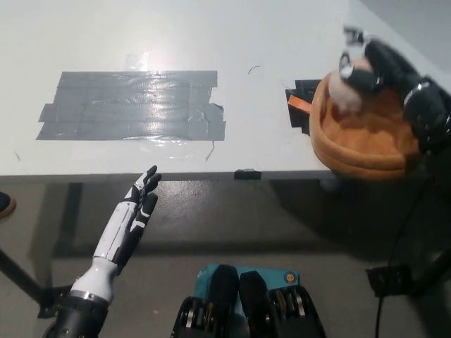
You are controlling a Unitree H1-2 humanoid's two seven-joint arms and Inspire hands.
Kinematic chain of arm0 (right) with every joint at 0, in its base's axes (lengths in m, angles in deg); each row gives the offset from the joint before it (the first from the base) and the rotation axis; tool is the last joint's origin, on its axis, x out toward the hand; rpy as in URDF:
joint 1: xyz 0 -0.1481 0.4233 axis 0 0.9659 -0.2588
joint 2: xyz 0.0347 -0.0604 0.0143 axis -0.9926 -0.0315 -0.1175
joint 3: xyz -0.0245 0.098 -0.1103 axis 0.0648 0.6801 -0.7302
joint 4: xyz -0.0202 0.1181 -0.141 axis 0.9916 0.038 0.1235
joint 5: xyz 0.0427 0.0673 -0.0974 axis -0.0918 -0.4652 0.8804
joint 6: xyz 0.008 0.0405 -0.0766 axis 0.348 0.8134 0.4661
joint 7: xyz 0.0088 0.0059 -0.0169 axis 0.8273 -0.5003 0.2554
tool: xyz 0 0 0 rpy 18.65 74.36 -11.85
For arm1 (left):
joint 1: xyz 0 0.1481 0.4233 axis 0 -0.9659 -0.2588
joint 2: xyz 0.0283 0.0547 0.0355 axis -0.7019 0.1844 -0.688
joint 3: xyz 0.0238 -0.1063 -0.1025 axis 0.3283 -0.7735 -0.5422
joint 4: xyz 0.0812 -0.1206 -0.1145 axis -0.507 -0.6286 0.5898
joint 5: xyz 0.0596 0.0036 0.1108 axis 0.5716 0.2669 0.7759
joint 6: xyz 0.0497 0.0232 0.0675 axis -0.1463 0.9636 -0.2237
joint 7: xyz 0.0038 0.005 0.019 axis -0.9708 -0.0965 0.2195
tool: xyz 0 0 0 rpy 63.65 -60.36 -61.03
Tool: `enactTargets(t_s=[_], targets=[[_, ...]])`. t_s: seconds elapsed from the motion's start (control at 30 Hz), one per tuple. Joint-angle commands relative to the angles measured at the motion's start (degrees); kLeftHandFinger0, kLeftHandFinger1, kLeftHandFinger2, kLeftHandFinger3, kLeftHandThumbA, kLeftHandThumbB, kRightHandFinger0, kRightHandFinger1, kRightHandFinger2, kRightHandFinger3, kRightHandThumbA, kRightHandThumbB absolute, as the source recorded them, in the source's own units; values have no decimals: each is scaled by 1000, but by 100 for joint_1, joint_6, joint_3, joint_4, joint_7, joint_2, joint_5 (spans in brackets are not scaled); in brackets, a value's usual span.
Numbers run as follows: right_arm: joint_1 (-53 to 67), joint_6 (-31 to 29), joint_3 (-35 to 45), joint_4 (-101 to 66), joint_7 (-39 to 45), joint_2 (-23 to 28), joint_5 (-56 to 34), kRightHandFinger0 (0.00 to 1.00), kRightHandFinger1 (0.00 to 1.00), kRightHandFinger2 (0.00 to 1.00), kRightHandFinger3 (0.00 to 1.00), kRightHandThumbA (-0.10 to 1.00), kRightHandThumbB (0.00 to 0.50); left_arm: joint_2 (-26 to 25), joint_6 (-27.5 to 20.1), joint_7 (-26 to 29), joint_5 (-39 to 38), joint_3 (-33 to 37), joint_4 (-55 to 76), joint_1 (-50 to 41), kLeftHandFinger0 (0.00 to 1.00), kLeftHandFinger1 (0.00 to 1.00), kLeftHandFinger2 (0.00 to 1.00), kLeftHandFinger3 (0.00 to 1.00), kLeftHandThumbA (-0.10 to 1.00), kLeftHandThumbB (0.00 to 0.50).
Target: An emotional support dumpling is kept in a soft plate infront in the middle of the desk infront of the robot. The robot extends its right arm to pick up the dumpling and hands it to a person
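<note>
The black right hand (373, 63) is closed around the pale dumpling (349, 91), held above the far rim of the orange soft plate (366, 144) at the white desk's (211, 35) right edge. Image blurred at the grasp. Grey tape patch (134, 105) lies on the desk's left half. White left hand (134, 222) rests below the desk edge, fingers apart.

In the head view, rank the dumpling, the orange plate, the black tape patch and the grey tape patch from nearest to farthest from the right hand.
From the right hand:
1. Dumpling, in its grasp above the plate.
2. Orange plate, directly beneath.
3. Black tape patch, by the plate's left edge.
4. Grey tape patch, far across the desk's left half.
</note>
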Motion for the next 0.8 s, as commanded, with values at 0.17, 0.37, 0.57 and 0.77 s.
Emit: enactTargets(t_s=[0.17,0.37,0.57,0.77], targets=[[-328,296,947,-1480,-14,-192,-882,207,695,996,988,-100,159,-89,-67,-2,70,-20,38,217,1000,1000,1000,1000,1000,54],[-345,754,1073,-1979,-1,-351,-939,261,735,1000,949,-100,153,-70,-80,7,63,-21,34,209,1000,1000,1000,1000,1000,48],[-199,1069,1107,-2326,-54,-598,-1005,262,733,1000,946,-100,142,-42,-47,-14,55,17,116,25,1000,1000,1000,1000,1000,41],[-194,1072,1044,-2237,-191,-751,-890,221,686,996,947,-100,153,-38,-37,4,86,34,154,-57,1000,1000,1000,1000,1000,39]])
